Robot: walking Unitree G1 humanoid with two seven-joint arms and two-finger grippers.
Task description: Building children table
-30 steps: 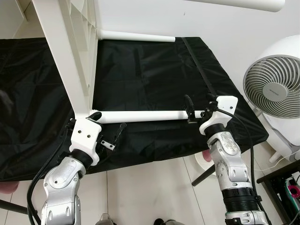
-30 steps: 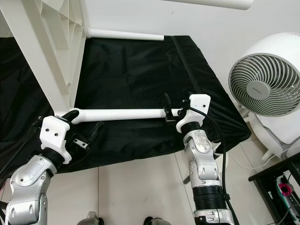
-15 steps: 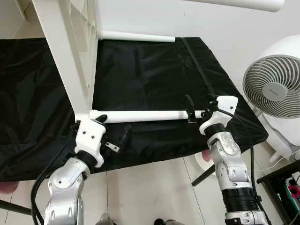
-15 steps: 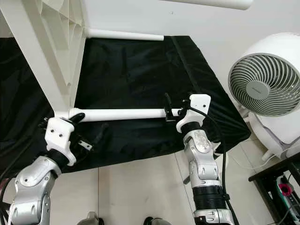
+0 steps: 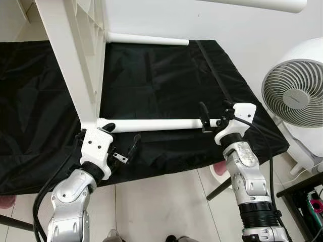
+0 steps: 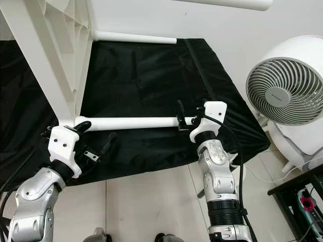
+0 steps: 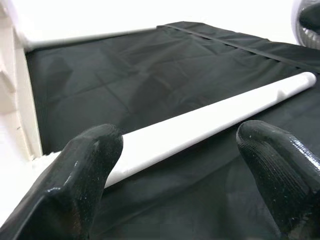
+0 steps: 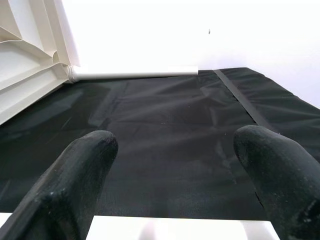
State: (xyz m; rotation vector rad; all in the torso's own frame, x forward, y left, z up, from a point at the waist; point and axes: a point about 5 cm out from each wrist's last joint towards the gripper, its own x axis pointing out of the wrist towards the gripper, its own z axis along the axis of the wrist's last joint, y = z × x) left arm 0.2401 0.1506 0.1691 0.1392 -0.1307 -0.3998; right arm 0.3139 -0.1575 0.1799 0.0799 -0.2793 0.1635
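The white tabletop (image 5: 75, 60) stands on its edge at the left, ribbed underside facing right. A white near leg (image 5: 156, 124) juts from its lower corner across the black cloth; a far leg (image 5: 146, 39) juts out further back. My left gripper (image 5: 121, 135) is open at the near leg's joint end, and in the left wrist view the near leg (image 7: 210, 120) runs between its fingers (image 7: 85, 170). My right gripper (image 5: 214, 113) is open at the leg's free end, which shows low between its fingers (image 8: 280, 170).
The black cloth (image 5: 166, 75) covers a low platform whose front edge lies just before my arms. A white fan (image 5: 295, 96) stands at the right, a dark rack (image 5: 308, 194) at lower right. Another white leg (image 5: 252, 4) crosses the top.
My left gripper has shifted slightly right and in toward the near leg's joint end. The right arm and the leg have stayed where they were.
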